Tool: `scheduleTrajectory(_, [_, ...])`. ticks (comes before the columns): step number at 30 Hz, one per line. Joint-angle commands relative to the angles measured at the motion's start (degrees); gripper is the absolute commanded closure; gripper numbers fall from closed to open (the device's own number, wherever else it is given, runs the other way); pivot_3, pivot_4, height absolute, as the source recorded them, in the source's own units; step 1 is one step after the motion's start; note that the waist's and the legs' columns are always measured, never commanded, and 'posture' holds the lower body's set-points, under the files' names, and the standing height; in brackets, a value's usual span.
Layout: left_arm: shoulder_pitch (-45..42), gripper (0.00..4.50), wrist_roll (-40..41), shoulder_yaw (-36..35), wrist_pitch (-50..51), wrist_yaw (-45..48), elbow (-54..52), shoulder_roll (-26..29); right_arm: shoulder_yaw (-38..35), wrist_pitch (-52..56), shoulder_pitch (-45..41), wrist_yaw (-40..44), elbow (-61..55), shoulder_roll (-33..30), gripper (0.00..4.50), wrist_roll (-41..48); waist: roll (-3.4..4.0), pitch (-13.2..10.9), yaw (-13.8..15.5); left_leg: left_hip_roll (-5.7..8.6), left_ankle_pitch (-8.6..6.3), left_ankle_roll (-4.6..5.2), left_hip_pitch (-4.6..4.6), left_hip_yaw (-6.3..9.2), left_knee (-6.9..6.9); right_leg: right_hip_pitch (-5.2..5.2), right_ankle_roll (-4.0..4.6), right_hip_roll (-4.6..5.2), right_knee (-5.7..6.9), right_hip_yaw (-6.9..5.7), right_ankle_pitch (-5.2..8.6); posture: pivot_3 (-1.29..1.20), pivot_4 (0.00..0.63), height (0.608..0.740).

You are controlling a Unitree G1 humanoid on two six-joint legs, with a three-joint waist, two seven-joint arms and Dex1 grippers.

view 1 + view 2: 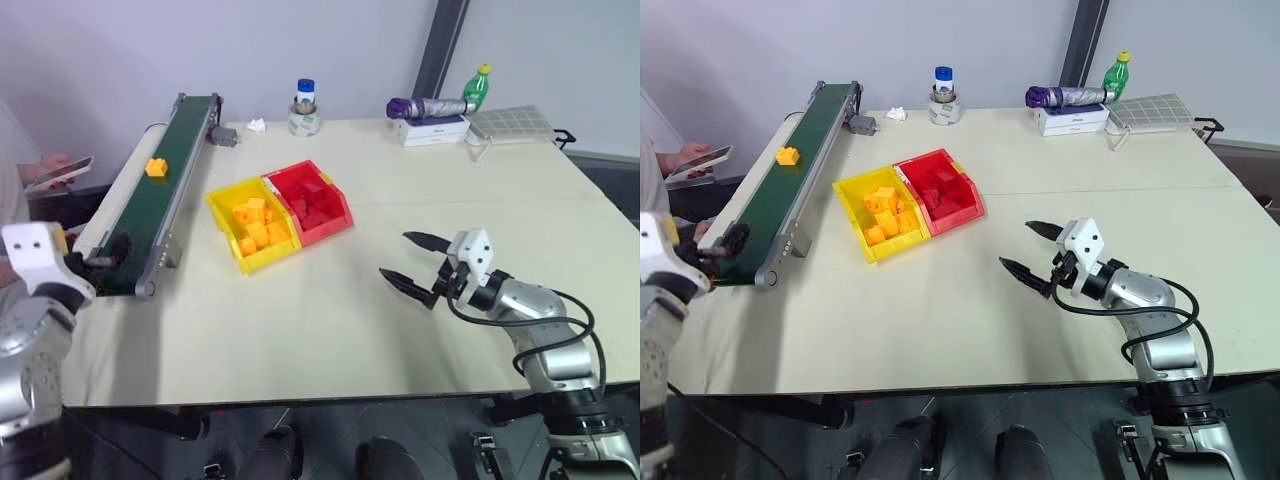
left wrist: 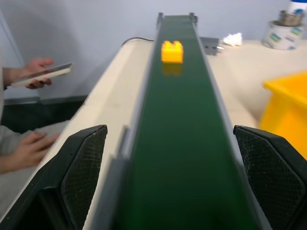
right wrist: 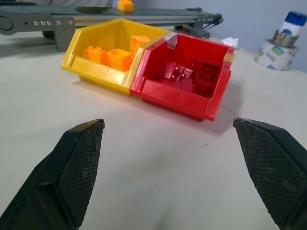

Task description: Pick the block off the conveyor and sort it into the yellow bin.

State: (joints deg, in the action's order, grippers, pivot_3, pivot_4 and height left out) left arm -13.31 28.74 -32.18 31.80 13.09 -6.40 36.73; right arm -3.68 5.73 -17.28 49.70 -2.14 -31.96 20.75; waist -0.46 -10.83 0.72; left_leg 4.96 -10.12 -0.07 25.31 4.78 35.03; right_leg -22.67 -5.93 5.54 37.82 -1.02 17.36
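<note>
The yellow-orange block rides on the dark green conveyor, past its middle towards the far end. At the belt's near end my left gripper is open, one finger on each side of the belt, and the block is well ahead of the fingers. The yellow bin stands right of the conveyor and holds several yellow blocks. My right gripper hovers open and empty over the table, pointing at the bins from some way off.
A red bin with red blocks is joined to the yellow one on its right. A person holding a phone sits left of the conveyor. At the table's far edge stand a small bottle, a boxed umbrella and a green bottle.
</note>
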Motion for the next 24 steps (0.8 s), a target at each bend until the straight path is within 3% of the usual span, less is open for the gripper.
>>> scheduleTrajectory(1, [-5.83, 0.06, -0.49, 1.02, 2.83, 0.89, 4.62, 3.8, -0.66, -1.18, -0.93, -0.52, -1.97, 0.43, 0.0, 0.12, 0.0, 0.0, -0.02, 0.0, 0.0, 0.0, 0.01, 0.01, 0.01, 0.0, -0.01, 0.0, 0.0, 0.0, -0.01, 0.0, 0.15, 0.74])
scheduleTrajectory(7, [-16.71, 0.06, -1.95, 5.37, 6.96, 3.88, 16.27, 7.53, -0.53, -1.34, -0.73, -1.2, -2.3, 0.69, 0.0, -0.1, -0.01, 0.0, -0.04, 0.04, 0.06, 0.09, 0.0, -0.01, 0.0, 0.01, -0.09, 0.01, 0.1, 0.01, -0.05, 0.0, 0.15, 0.74])
scheduleTrajectory(14, [-21.56, 0.06, -5.03, 9.1, 5.59, 6.64, 24.39, 7.98, -0.88, -1.17, 0.49, -1.81, -3.5, 0.47, 0.0, 0.13, -0.01, 0.0, -0.23, 0.04, 0.08, 0.09, 0.01, -0.03, -0.05, 0.01, -0.19, 0.0, 0.24, 0.1, -0.1, 0.0, 0.15, 0.74])
scheduleTrajectory(24, [-23.97, 0.06, -6.63, 9.66, 3.34, 8.11, 27.71, 7.54, -0.8, -0.94, 0.97, -2.44, -4.34, 0.39, 0.0, 0.16, -0.02, -0.01, -0.14, 0.06, 0.08, 0.09, 0.02, -0.04, -0.02, 0.02, -0.19, 0.02, 0.25, 0.11, -0.1, 0.0, 0.15, 0.74])
